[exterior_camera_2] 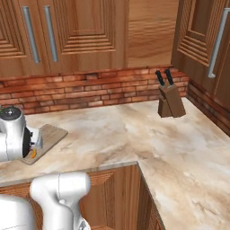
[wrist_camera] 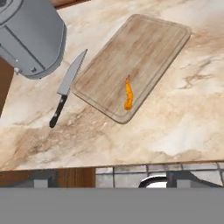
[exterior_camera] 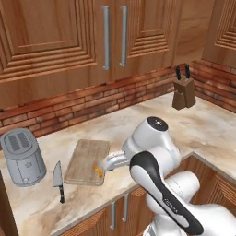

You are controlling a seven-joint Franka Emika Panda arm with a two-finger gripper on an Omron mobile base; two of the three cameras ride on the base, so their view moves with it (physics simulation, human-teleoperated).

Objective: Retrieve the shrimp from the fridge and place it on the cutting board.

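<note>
The shrimp [wrist_camera: 128, 94], a small orange curved piece, lies on the cutting board [wrist_camera: 135, 52] close to the board's near edge. In the left base view the shrimp [exterior_camera: 98, 171] rests at the right front corner of the cutting board [exterior_camera: 85, 159], just in front of my gripper [exterior_camera: 106, 164]. The right base view has the shrimp [exterior_camera_2: 33, 154] peeking out beside the arm on the cutting board [exterior_camera_2: 50, 134]. My gripper [wrist_camera: 116, 180] hovers above the counter's front edge, open, its fingers wide apart and holding nothing. The fridge is out of view.
A grey toaster [exterior_camera: 23, 156] stands left of the board, and a black-handled knife [exterior_camera: 58, 180] lies between them. A knife block [exterior_camera: 184, 93] sits at the back right by the brick wall. Wooden cabinets hang above the marble counter [exterior_camera_2: 148, 134].
</note>
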